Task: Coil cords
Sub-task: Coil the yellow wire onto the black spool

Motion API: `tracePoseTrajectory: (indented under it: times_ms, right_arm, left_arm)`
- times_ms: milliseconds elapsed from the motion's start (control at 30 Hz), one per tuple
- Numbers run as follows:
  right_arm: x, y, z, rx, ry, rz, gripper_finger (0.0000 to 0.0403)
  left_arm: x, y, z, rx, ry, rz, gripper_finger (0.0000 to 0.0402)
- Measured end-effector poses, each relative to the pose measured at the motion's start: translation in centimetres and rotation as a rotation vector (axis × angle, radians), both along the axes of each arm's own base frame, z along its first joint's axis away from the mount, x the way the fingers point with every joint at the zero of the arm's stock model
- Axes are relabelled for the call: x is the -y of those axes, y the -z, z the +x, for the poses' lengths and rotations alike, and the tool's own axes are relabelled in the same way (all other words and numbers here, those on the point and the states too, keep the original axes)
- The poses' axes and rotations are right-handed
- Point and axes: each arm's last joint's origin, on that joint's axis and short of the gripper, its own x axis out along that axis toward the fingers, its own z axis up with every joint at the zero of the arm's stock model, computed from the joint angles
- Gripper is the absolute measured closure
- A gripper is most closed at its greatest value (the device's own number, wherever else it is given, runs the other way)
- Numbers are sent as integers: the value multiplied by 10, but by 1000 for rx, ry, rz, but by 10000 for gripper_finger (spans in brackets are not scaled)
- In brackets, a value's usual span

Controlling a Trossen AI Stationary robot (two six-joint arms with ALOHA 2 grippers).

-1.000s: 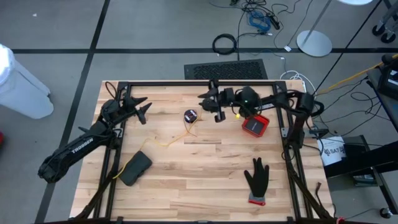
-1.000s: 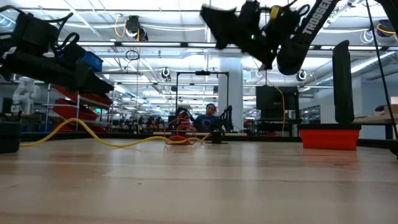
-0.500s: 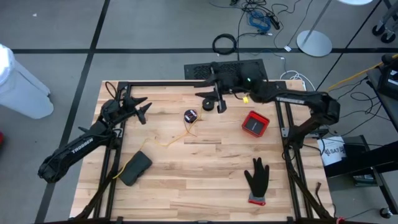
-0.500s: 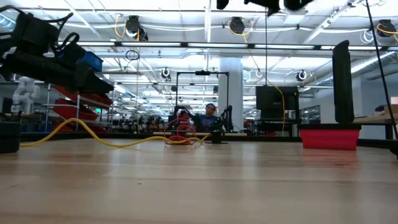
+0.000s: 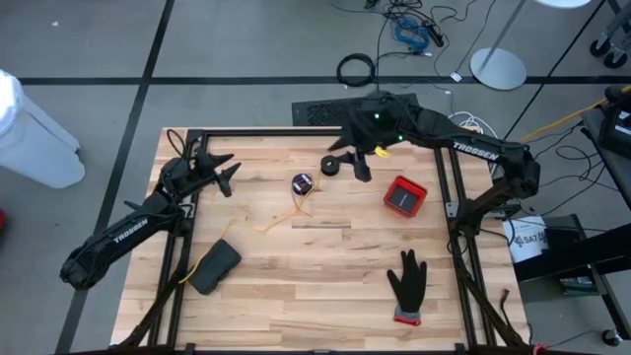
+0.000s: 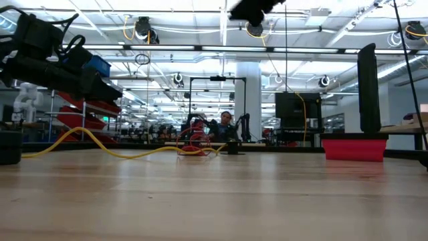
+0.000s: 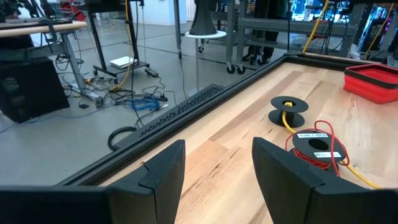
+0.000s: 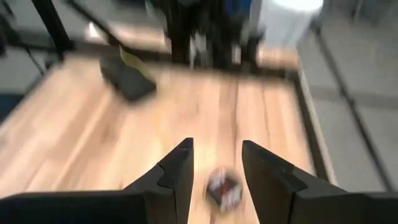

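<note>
The red tray (image 5: pixel 404 197) at 2 o'clock is holding a dark flat item. The red cord (image 5: pixel 302 183) is sitting coiled on its spool near center; the yellow cord (image 5: pixel 264 226) is running from 1 toward 7 o'clock. The right gripper (image 5: pixel 353 164) is hanging open and empty over the black spool (image 5: pixel 330 166); the left gripper (image 5: pixel 221 170), at 10 o'clock, is also open and empty.

A butcher-block table (image 5: pixel 325 286) stands on grey floor (image 5: pixel 246 39) crossed by dark lines. Beyond the table's far edge lie a black vent mat (image 5: pixel 325 111), a black cable ring (image 5: pixel 356 69) and a white round stand base (image 5: pixel 497 67). Ceiling lights (image 6: pixel 200 30) glow overhead.
</note>
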Motion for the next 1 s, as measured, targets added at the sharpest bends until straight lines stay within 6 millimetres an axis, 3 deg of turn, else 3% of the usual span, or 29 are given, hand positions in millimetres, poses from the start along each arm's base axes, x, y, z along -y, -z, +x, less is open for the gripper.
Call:
tracePoseTrajectory:
  times_ms: [300, 467, 600, 767, 1000]
  right_arm:
    - [-7, 29, -28, -439, 91, 63, 277]
    - [-9, 36, -37, -567, 141, 84, 277]
    - [-10, 53, -39, -632, 158, 111, 277]
    - [-12, 92, -45, -747, 152, 147, 277]
    - [-17, 170, -55, -791, 152, 226, 277]
  left_arm:
    - [0, -2, 0, 16, 0, 12, 208]
    - [-1, -12, 1, 183, -15, -41, 208]
    - [-1, -16, 1, 320, -24, -154, 208]
    - [-1, -15, 1, 324, -25, -177, 208]
    - [-1, -15, 1, 356, -25, -219, 208]
